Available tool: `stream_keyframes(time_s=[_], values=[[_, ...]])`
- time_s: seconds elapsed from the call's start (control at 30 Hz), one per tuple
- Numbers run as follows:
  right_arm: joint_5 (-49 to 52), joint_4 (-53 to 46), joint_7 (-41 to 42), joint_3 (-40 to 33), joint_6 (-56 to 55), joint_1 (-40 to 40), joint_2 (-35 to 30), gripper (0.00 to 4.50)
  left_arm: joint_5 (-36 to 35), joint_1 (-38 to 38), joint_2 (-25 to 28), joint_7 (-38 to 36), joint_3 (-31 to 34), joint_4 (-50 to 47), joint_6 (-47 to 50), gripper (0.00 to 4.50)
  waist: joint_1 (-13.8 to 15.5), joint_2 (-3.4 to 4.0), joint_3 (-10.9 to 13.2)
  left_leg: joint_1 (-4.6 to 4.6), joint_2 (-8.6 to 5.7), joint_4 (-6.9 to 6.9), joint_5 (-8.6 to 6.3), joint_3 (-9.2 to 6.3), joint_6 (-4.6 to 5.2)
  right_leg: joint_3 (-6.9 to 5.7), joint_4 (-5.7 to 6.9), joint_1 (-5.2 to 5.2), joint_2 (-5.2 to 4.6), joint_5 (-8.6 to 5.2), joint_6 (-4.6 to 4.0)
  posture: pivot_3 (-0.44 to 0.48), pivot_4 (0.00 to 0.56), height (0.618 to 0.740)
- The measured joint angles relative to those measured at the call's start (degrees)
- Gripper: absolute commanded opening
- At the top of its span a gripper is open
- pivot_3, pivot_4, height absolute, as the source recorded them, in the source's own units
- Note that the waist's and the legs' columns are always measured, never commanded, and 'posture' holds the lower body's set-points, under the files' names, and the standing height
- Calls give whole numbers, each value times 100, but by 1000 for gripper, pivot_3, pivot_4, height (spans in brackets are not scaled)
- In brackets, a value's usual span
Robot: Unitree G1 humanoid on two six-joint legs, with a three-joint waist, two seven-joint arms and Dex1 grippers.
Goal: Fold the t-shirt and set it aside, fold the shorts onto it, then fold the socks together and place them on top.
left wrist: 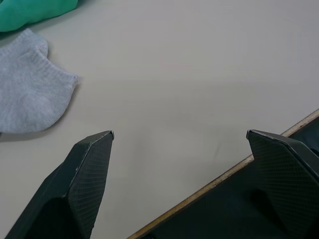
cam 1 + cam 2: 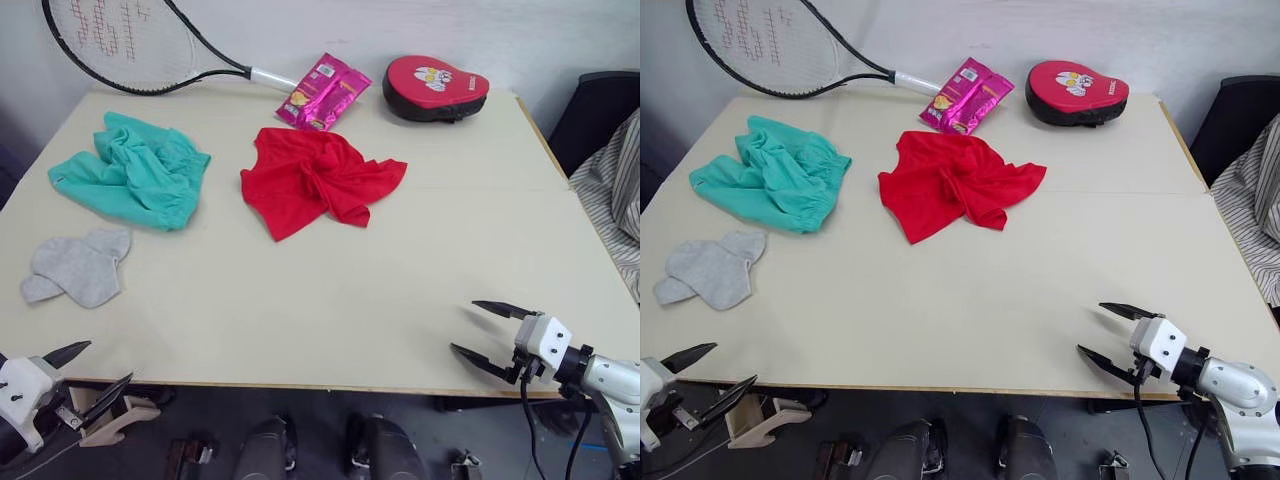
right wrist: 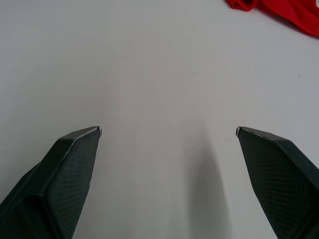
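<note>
We see both grippers spread wide and holding nothing. The left gripper (image 2: pixel 92 368) hangs at the near left corner of the table (image 2: pixel 330 300), its 2 black fingers apart, one over the tabletop edge and the other just off it; nothing lies between them. The right gripper (image 2: pixel 488 332) hovers over the near right part of the table, its 2 fingers also far apart above bare tabletop, touching no garment. The t-shirt (image 2: pixel 315 178) lies crumpled, unfolded, in the middle of the far half of the table, well apart from both grippers. The shorts (image 2: pixel 135 168) sit bunched to its left, near the far left side, close to the t-shirt but not touching it. The socks (image 2: pixel 80 265) lie flat, overlapping each other, nearer to us on the left, just beside the shorts and a short way beyond the left gripper. At the far edge we see a racket (image 2: pixel 130 40), a pink snack packet (image 2: pixel 323 92) and a red padded pad (image 2: pixel 436 87). Striped cloth (image 2: pixel 612 190) shows off the table's right side.
</note>
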Motion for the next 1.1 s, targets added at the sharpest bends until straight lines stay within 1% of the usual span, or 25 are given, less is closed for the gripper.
stream_keyframes(time_s=[0.13,0.2,0.3,0.37,0.47,0.57,0.67,0.73,0.77,0.8,0.9,0.97,1.03,1.1], values=[[1,-24,-31,14,31,-52,49,4436,-52,-67,53,-23,-1,-183,126,4500,6,2,1,1,0,-6,2,0,-4,0,1,-6,0,-11,-4,0,150,740],[12,-96,-73,29,123,-110,96,4436,-196,-184,102,-40,-1,-237,273,4500,7,3,1,1,-2,-3,-1,3,-8,-1,28,-12,-1,-8,1,0,150,740],[104,-339,-196,30,382,-244,185,4436,-433,-239,233,-108,-38,-525,687,4500,10,2,1,2,-2,1,5,9,3,-2,60,-21,-1,-26,-2,0,150,740],[209,-550,-322,65,681,-425,278,4436,-653,-450,385,-65,-105,-781,1158,4500,9,2,1,6,-2,4,9,9,1,-3,81,-23,-1,-31,-6,0,150,740],[296,-919,-513,270,1203,-947,435,4436,-807,-1043,669,109,-413,-1119,1785,4500,7,3,2,12,-2,15,15,7,-28,-1,113,-27,-1,-29,-12,0,150,740],[331,-1217,-595,555,1668,-1465,508,4436,-830,-1813,890,285,-908,-1346,2216,4500,12,4,2,15,1,14,28,5,-33,0,118,-28,-1,-17,-33,0,150,740],[148,-1256,-769,946,2209,-2095,670,4436,-604,-2881,969,530,-1670,-1252,2558,4500,17,4,2,14,0,15,41,6,-37,0,132,-34,-2,-16,-34,0,150,740],[-195,-1103,-950,1359,2583,-2757,855,4436,-260,-3881,937,734,-2388,-917,2713,4500,16,3,3,2,-4,15,52,11,-34,1,145,-53,-2,-16,-34,0,150,740],[-395,-954,-1007,1543,2665,-3054,935,4436,-31,-4334,881,832,-2718,-642,2736,4500,15,2,2,2,-8,14,84,18,-37,4,155,-57,-2,-16,-34,0,150,740],[-532,-830,-1047,1686,2732,-3296,1024,4436,144,-4637,839,911,-2938,-447,2743,4500,13,1,2,-6,-11,9,90,25,-44,6,157,-72,-2,-17,-34,0,150,740],[-1172,66,-1303,2144,2876,-4092,1334,4436,748,-5684,536,1051,-3685,529,2715,4500,-13,-4,3,-9,-17,-1,105,63,-38,24,179,-99,2,-17,-33,0,150,740],[-1615,683,-1577,2423,2989,-4557,1541,4436,1022,-6152,328,1067,-4060,1062,2640,4500,-28,-7,4,-7,-17,3,114,90,-34,43,211,-111,4,-17,-31,0,150,740],[-1883,1372,-1920,2484,3117,-5042,1841,4436,1234,-6619,77,1064,-4314,1620,2594,4500,-46,-18,11,-10,-17,5,121,109,-28,54,219,-125,7,-14,-25,0,150,740],[-2022,1921,-2079,2499,3132,-5403,1999,4436,1370,-6957,-140,1055,-4462,2129,2500,4500,-71,-19,11,-5,-17,10,121,115,-28,80,224,-124,6,-13,-23,0,150,740]])
